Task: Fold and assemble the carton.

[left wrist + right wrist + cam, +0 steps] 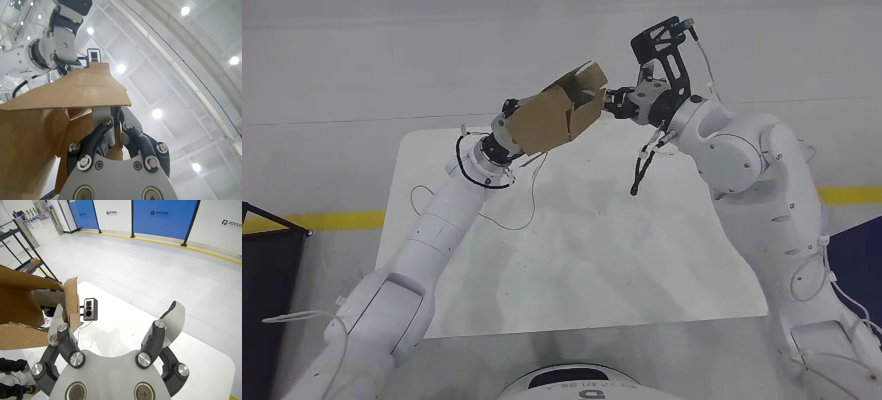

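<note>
A brown carton [557, 110], partly folded with loose flaps, hangs in the air above the far edge of the white table [592, 260]. My left gripper [116, 121] is shut on one of its cardboard walls [66, 91], with the fingers on either side of a flap edge. My right gripper [615, 101] is at the carton's open right end and stands open [115, 315]. One of its fingers [56, 315] lies against a torn flap [71, 302] of the carton [19, 298]; the other finger [174, 317] is free in the air.
The left arm's wrist camera [90, 311] sits just beyond the flap. A black rack [28, 264] with cardboard pieces stands off the table's side, and a dark cart [262, 260] stands on the floor to the left. A yellow floor line [332, 220] runs past the table.
</note>
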Robot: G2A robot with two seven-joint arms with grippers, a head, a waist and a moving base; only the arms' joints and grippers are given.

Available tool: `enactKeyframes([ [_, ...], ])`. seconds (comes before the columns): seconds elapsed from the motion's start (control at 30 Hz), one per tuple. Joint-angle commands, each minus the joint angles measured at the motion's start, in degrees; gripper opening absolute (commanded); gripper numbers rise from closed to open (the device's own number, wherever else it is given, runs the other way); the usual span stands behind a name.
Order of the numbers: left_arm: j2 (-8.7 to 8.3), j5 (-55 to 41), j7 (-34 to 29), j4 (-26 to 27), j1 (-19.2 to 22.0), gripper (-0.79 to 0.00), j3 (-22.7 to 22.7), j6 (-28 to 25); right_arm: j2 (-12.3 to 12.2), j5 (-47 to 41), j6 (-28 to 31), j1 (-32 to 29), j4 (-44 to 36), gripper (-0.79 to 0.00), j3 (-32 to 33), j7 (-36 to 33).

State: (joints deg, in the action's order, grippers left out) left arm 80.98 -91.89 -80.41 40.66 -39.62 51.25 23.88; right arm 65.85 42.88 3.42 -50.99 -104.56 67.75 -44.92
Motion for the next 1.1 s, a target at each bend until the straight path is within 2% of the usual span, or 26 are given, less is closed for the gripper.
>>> enactKeyframes([
  [0.0, -0.03, -0.1, 0.0, 0.1, 0.0, -0.785, 0.0, 0.0, 0.0, 1.7, -0.5, 0.6, -0.7, 0.000, -0.3, -1.5],
  [0.3, -0.04, -0.5, -0.5, -0.3, 0.0, -0.785, 0.1, -0.5, 0.2, 10.5, -3.3, 5.8, -0.4, 0.000, -4.2, -13.0],
  [0.43, 0.02, -0.8, -0.6, -0.4, 0.0, -0.785, 0.0, -0.6, 0.8, 10.6, -2.9, 8.9, 1.1, 0.000, -6.8, -14.4],
  [0.7, -0.07, -2.1, -0.7, -0.6, -0.1, -0.785, 0.5, -0.7, 1.2, 8.9, -4.5, 8.9, 0.7, 0.000, -5.4, -8.6],
  [0.87, -0.13, -2.9, -0.2, -0.5, -0.4, -0.785, 0.6, -0.2, 0.9, 7.9, -4.0, 4.7, -1.8, 0.000, -1.7, -0.2],
  [1.07, -0.15, -5.6, 1.2, 0.6, -0.8, -0.785, 0.7, 1.2, 0.6, 5.1, -0.5, 0.0, -4.5, 0.000, 1.4, 6.3],
])
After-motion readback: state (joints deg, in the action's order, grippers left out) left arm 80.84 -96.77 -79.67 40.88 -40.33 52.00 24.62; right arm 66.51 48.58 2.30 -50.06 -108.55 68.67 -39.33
